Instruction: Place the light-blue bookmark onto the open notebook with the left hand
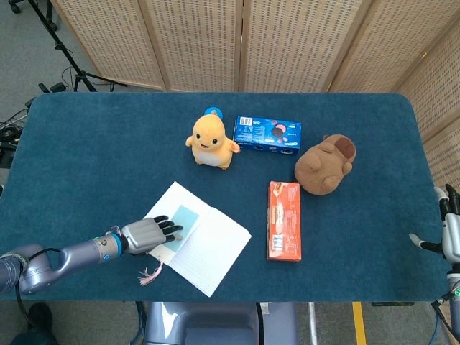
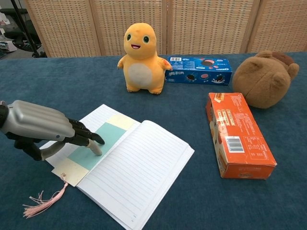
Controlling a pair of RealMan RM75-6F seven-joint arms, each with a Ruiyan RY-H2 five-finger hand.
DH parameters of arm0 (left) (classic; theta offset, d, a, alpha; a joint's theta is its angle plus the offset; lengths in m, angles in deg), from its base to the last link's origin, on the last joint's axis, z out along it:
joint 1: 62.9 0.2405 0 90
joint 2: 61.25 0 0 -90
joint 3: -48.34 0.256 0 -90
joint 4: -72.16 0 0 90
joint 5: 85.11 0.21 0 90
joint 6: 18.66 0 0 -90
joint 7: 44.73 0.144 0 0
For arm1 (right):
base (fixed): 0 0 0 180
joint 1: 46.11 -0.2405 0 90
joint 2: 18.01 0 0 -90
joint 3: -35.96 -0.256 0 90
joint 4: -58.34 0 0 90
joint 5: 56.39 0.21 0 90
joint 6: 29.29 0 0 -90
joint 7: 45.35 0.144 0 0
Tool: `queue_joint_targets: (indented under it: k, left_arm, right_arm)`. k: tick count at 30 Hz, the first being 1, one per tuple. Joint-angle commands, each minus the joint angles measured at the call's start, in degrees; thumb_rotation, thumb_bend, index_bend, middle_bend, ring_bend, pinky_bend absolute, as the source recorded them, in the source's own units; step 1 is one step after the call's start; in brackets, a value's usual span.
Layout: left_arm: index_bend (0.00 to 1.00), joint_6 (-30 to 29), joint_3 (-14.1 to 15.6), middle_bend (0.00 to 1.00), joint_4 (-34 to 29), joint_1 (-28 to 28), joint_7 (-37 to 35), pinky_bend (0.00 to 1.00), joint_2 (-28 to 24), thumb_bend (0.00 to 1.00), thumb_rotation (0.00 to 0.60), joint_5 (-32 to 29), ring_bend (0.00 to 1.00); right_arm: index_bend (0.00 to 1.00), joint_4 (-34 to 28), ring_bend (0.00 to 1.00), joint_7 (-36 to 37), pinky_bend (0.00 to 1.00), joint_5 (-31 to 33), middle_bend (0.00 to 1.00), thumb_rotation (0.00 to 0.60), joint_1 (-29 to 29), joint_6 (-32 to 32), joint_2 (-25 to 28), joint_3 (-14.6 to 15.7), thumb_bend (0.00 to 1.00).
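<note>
Blue table (image 1: 86, 158); left hand (image 2: 45, 128) on bookmark (image 2: 96, 141)

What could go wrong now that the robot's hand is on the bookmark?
The left hand rests its fingertips on the light-blue bookmark, which lies on the open notebook. Lifting away carelessly might drag the bookmark off the page. Its pink tassel hangs loose on the table and might snag on the fingers.
</note>
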Motion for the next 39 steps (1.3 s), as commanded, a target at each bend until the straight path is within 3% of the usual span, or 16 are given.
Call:
queue_joint_targets:
  k: [1,25,39]
  left_arm:
    - [0.13,-0.17,0.17,0.0,0.22,0.41,1.54,0.01,-0.59,1.0,0.6,0.5,0.0]
    - [0.13,0.64,-2.66,0.0,0.81,0.83,8.5,0.01,1.84,1.0,0.6,0.78,0.0]
    - [0.13,1.02,-2.86,0.0,0.04,1.07,9.59,0.01,2.18,1.0,0.6,0.88,0.0]
  right_arm:
    - [0.0,-0.04,0.0,-0.31,0.0,0.05,0.0,0.6,-0.07,0.01,-0.1,0.02,0.0]
    - [0.0,0.37,0.0,-0.52,0.0,0.35,0.0,0.6,-0.2,0.17,-0.34,-0.03,0.0]
    - [0.0,0.08,0.0,-0.24,0.0,0.14,0.0,0.6,-0.01,-0.14,-0.11,-0.05,0.0]
